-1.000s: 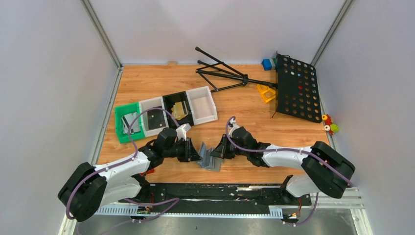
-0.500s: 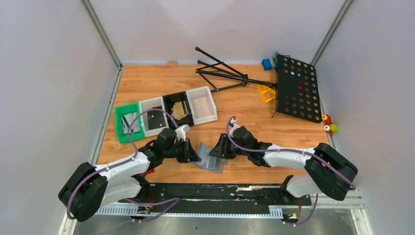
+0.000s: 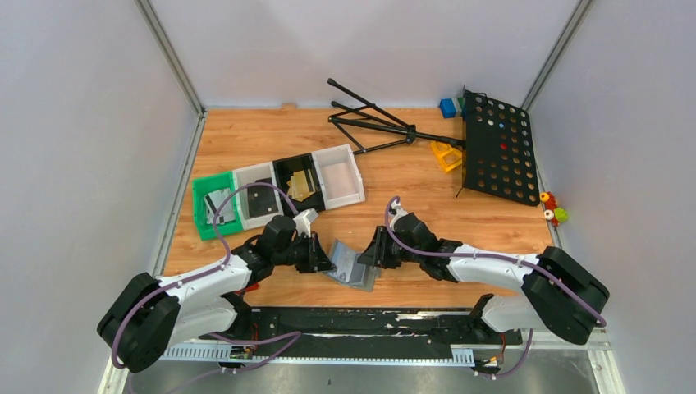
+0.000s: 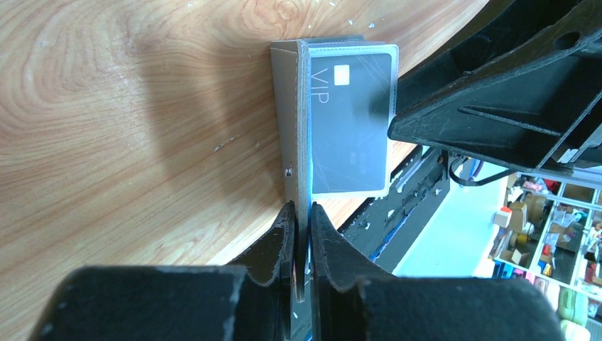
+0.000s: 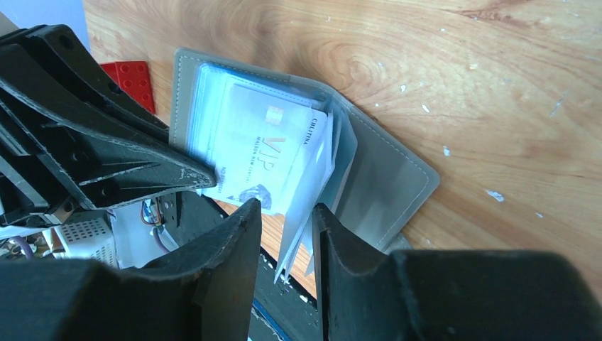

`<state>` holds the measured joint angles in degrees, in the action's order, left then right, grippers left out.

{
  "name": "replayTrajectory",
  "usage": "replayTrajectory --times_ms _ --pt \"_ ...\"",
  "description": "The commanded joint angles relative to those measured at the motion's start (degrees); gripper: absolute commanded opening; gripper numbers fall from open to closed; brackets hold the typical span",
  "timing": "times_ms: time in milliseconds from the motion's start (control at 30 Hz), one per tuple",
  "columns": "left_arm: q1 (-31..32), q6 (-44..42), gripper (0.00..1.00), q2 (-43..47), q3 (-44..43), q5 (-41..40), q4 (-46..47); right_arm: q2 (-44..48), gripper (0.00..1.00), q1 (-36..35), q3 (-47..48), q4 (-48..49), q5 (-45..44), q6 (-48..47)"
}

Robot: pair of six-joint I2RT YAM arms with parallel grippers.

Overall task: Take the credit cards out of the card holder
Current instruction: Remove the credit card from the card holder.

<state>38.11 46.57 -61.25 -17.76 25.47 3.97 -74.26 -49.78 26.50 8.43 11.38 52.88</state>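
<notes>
The grey card holder lies open on the wood between my two grippers. My left gripper is shut on the edge of its grey cover. A dark card marked VIP sits in a sleeve beside the cover. In the right wrist view the holder is fanned open, with a silvery card marked VIP in a clear sleeve. My right gripper is narrowly open, with the loose sleeve edges between its fingers. In the top view my left gripper and right gripper flank the holder.
A row of green, white, black and white trays stands to the back left, with cards inside. A red block lies by the left arm. A black folding stand and a perforated black panel are at the back right.
The holder stood tented a second ago and now lies spread flatter. My right gripper has shifted slightly right. The left gripper keeps its hold.
</notes>
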Motion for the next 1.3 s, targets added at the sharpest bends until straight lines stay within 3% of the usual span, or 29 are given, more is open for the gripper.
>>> replayTrajectory --times_ms 0,67,200,300,600,933,1267 --pt "-0.23 -0.74 0.00 1.08 -0.30 0.06 0.23 0.94 0.33 0.16 0.28 -0.78 -0.85 -1.22" --pt "-0.23 -0.77 0.00 1.04 -0.30 0.16 0.19 0.79 0.35 0.21 0.64 -1.12 -0.72 -1.64" --pt "-0.23 -0.77 0.00 0.73 -0.43 0.24 0.34 1.60 0.54 0.21 1.27 -2.90 -1.35 -2.48" --pt "-0.23 -0.73 0.00 0.86 -0.44 0.28 0.55 3.68 0.63 0.22 1.24 -4.32 -2.51 -3.13" --pt "-0.18 -0.60 0.00 0.95 -0.67 0.37 0.54 11.46 0.65 0.20 4.24 -10.52 -2.58 -6.34" --pt "-0.23 0.39 0.00 0.57 -0.27 0.45 2.25 5.51 0.47 -2.09 7.60 -4.97 2.35 -6.88" --pt "-0.23 0.32 0.00 0.43 -0.24 0.44 2.16 -3.93 0.08 -3.79 7.35 -0.57 0.40 -4.78"
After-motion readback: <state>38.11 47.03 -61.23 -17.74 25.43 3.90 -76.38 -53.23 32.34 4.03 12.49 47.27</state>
